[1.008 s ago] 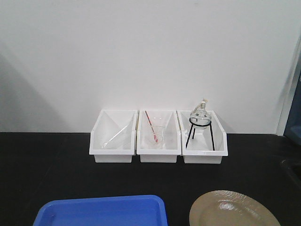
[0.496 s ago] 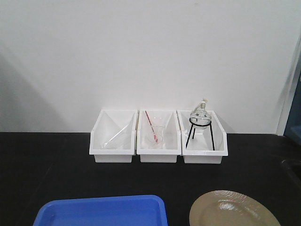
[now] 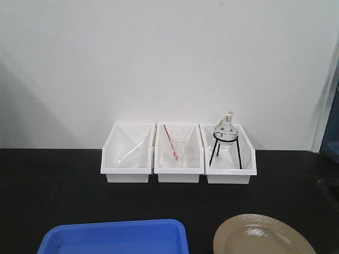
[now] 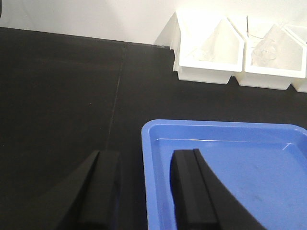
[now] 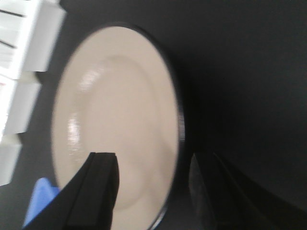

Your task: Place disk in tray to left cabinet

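Black counter (image 3: 53, 185), left jaws short of tray (image 4: 158, 139) rim, right jaws nearing disk (image 5: 120, 110) edge

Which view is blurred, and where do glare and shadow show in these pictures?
Right wrist view: the disk is blurred, its gloss streaked with glare. Front view: a soft grey shadow falls on the wall at left. Left wrist view: the tray looks sharp, evenly lit.

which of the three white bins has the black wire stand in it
The rightmost bin: a black tripod stand carrying a glass flask sits inside. The middle bin and left bin have no stand.
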Motion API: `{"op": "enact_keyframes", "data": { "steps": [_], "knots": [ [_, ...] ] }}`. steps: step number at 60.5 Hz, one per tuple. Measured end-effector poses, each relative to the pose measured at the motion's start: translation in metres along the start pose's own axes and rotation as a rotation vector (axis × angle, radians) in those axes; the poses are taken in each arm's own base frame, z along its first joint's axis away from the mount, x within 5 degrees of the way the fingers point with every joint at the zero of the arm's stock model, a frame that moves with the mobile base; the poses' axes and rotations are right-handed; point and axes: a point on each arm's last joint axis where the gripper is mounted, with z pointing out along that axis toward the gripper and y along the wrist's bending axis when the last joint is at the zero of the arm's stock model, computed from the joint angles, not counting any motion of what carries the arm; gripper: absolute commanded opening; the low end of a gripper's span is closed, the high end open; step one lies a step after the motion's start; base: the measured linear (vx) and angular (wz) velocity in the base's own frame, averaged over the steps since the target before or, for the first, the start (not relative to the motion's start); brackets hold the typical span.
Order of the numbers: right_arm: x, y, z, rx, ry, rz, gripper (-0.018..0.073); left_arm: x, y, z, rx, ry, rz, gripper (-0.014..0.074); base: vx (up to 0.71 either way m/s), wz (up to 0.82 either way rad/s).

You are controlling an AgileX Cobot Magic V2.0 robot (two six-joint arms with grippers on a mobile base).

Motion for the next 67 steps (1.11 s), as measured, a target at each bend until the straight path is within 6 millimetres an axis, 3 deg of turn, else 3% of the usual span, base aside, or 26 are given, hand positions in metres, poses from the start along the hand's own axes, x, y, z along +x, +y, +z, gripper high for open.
{"op": "enact_keyframes", "data": {
  "steps": [9, 27, 43, 51, 67],
  "knots": [
    [0.001, -0.005, 0.02, 0.089, 0.041, 0.021, 0.0417, 0.0, 0.0, 0.0, 0.0, 0.0, 0.0, 0.0394, 0.0, 0.0],
    [-0.008, 0.013, 0.053, 0.141, 0.078, -0.001, 0.0417, 0.0, 0.0, 0.0, 0.0, 0.0, 0.0, 0.0394, 0.0, 0.0],
    [-0.006, 0.009, 0.077, 0.221, 0.136, 0.015, 0.0401, 0.0, 0.0, 0.0, 0.0, 0.0, 0.0, 0.0394, 0.0, 0.0],
    [-0.007, 0.01, 0.08, 0.224, 0.135, 0.017, 0.0328, 0.0, 0.0, 0.0, 0.0, 0.0, 0.0, 0.0394, 0.0, 0.0],
    [-0.009, 0.013, 0.081, 0.209, 0.115, 0.015, 0.0068, 0.0, 0.0, 0.0, 0.0, 0.0, 0.0, 0.0394, 0.0, 0.0]
  ]
}}
